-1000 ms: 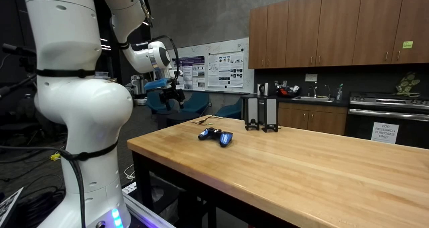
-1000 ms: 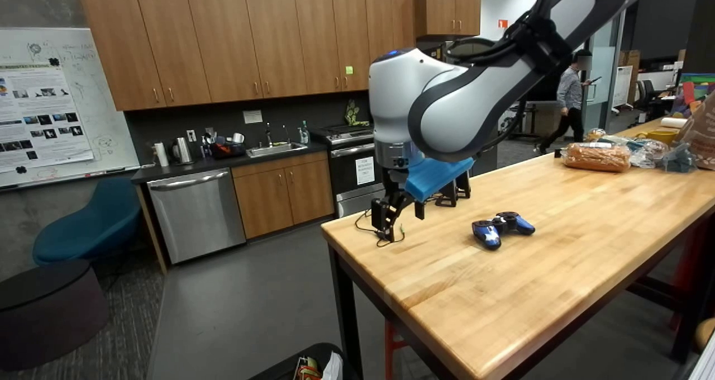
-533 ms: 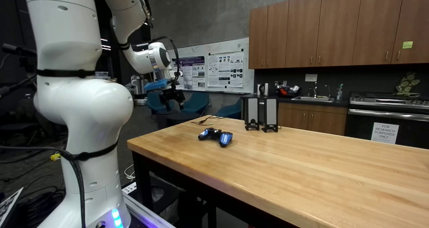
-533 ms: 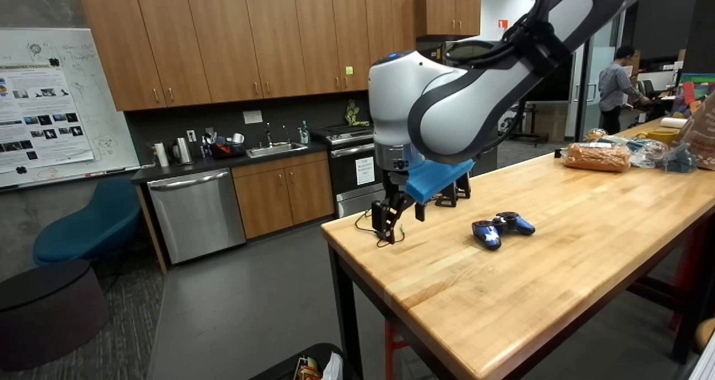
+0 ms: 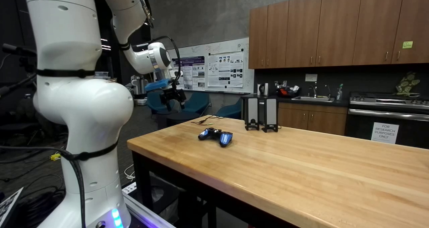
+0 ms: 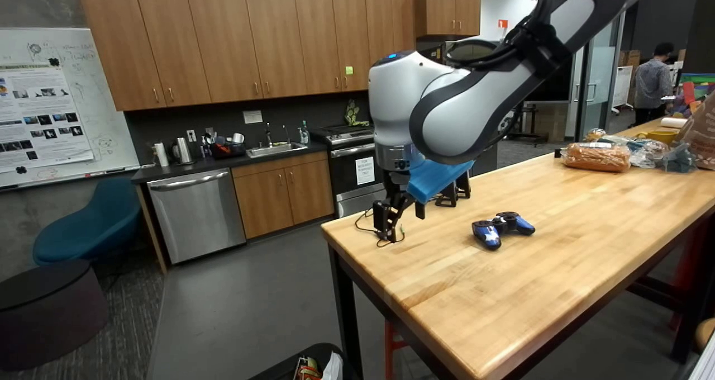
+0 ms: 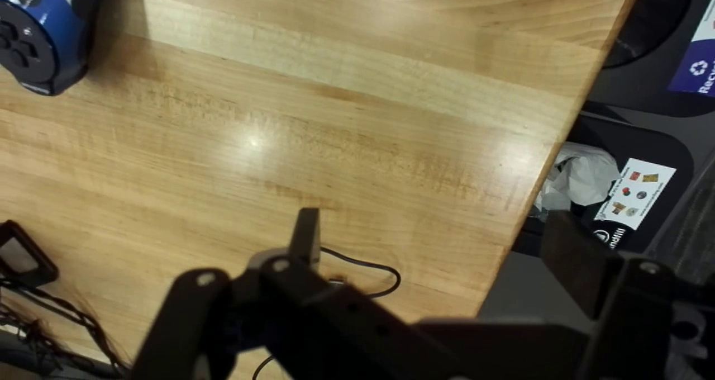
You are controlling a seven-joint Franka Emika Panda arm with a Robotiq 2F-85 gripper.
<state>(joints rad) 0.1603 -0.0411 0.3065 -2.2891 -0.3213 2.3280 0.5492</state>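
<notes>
Right beside my base (image 5: 97,197), an exterior view looks almost level across the tabletop (image 5: 285,161) towards the wall cabinets (image 5: 335,33)! Nearer my wrist (image 6: 394,112), an exterior view faces those cabinets too, tipping slightly down over the tabletop's end; both exterior views catch the whole game controller (image 6: 490,235). Closest, my wrist view stares steeply down past my fingers (image 7: 575,262), sharing tabletop and part of that controller.

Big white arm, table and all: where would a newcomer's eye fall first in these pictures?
Probably on the big white robot arm, filling the left of an exterior view; its open black gripper shows against the edge of the wooden table in the wrist view. Next comes the blue-and-black game controller lying on that table. Beyond it, in an exterior view, two grey-fronted speakers stand upright.
</notes>
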